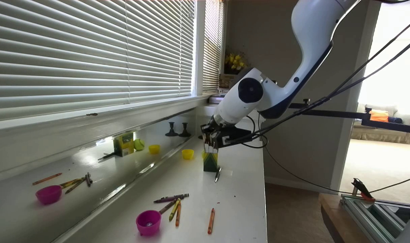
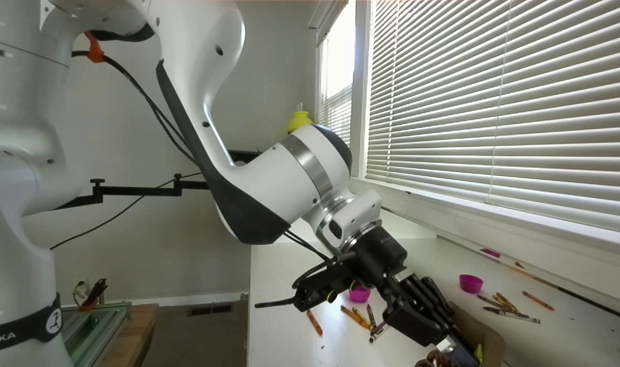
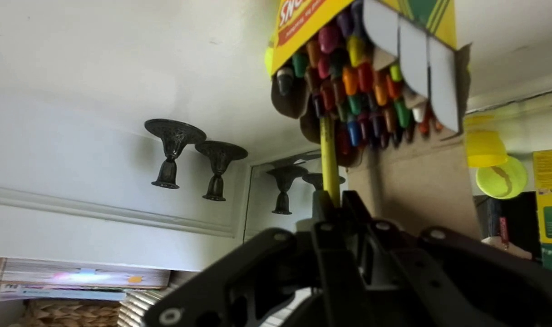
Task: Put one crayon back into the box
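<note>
Two fingertips of the gripper are clamped on a yellow crayon, its far end at the packed crayons along one edge of the box. Whether that end sits among them or only rests over them, I cannot tell. The step in hand looks to be the insertion itself: much of the crayon shows outside, so it is not yet home. Next, I judge, the end must be lined up with a gap, then pressed down along the box's length with a firm grip; the crowded row could block it or twist it. Only once it is seated should the fingertips part and back away, clear of the raised lid. The box stands upright on the counter, a pen just beside it; loose crayons and a magenta cup lie well apart from it.
</note>
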You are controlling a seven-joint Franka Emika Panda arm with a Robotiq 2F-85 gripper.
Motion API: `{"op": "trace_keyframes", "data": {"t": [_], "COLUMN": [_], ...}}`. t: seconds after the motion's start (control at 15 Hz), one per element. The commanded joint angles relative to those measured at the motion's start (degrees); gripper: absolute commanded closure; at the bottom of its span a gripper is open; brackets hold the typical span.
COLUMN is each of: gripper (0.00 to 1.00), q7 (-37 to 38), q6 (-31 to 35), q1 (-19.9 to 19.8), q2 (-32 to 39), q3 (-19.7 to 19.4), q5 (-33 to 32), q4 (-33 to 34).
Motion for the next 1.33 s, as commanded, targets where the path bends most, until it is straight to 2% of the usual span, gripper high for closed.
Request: {"op": "trace_keyframes", "data": {"t": [0.0,0.67,0.73,0.87,0.93,1.13,1.27], "gripper": [0.98,0.98,0.65,0.59,0.52,0.32,0.17], "q7": [2.94,5.43,5.63,4.03,3.04,-0.35,-7.04], "q6": [1.46,1.57,1.35,1.0,0.67,0.14,0.7], "q1": [-0.24,-0.27,-0.18,0.14,-0.96,-0.78,-0.81], "q2": [1.79,4.96,4.75,3.47,2.43,-2.14,-5.84], "q3": [0.16,0.27,0.3,0.33,1.6,1.53,1.25], "q5": [-2.5,-1.27,-1.3,-0.72,-0.41,0.62,4.84], "q4": [0.82,0.69,0.59,-0.19,-0.73,-3.3,-5.31]}}
